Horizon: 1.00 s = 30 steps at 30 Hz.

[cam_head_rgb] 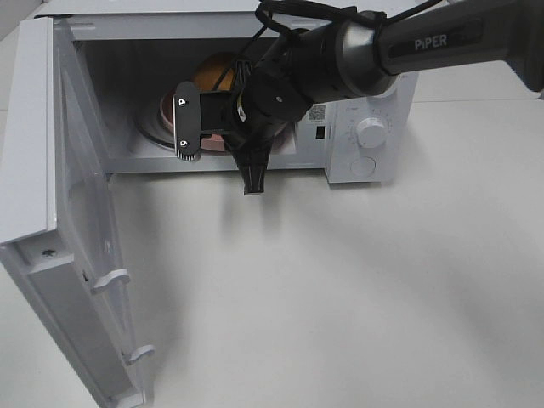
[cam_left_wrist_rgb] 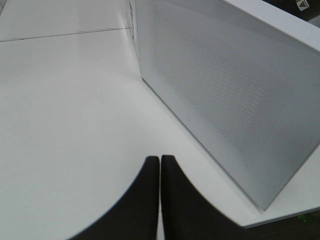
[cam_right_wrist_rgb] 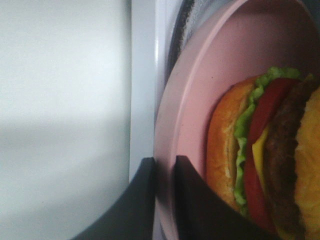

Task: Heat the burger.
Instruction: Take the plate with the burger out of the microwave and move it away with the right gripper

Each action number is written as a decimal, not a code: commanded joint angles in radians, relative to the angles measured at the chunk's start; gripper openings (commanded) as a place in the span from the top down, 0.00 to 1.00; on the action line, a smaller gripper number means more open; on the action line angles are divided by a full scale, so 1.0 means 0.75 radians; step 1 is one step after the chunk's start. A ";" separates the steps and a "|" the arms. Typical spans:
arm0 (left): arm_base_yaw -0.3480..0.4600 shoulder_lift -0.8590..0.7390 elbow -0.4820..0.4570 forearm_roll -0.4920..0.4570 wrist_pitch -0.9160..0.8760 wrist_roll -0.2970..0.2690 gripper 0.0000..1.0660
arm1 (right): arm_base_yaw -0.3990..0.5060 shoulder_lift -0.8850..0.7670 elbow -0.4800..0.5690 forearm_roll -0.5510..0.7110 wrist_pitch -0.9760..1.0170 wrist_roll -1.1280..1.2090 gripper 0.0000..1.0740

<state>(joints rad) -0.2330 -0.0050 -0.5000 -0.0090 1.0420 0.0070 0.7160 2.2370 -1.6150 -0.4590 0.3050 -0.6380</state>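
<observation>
Gripping the pink plate (cam_right_wrist_rgb: 192,100) rim, our right gripper (cam_right_wrist_rgb: 164,200) pinches it — the burger (cam_right_wrist_rgb: 265,155) sits on it inside the open microwave (cam_head_rgb: 374,110); left gripper (cam_left_wrist_rgb: 160,200) closed, empty.

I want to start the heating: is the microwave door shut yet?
No, the microwave door stands wide open, with the burger visible inside.

The high camera looks down at the open microwave (cam_head_rgb: 340,127) front. The right wrist camera peers closely inside; the left wrist camera faces its perforated wall.
</observation>
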 commanded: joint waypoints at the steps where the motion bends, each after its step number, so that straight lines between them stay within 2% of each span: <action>1: 0.000 -0.025 0.003 -0.005 -0.013 0.004 1.00 | 0.007 -0.039 -0.003 -0.021 0.045 -0.029 1.00; 13: 0.000 -0.025 0.003 -0.005 -0.013 0.004 1.00 | 0.051 -0.068 0.028 -0.028 0.076 -0.063 1.00; 20: 0.000 -0.025 0.003 -0.005 -0.013 0.004 1.00 | 0.051 -0.188 0.216 -0.028 -0.041 -0.163 1.00; 30: 0.000 -0.025 0.003 -0.005 -0.013 0.004 1.00 | 0.051 -0.319 0.385 -0.028 -0.092 -0.244 1.00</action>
<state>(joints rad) -0.2330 -0.0050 -0.5000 -0.0090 1.0420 0.0070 0.7540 2.0270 -1.3240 -0.4600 0.2660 -0.8130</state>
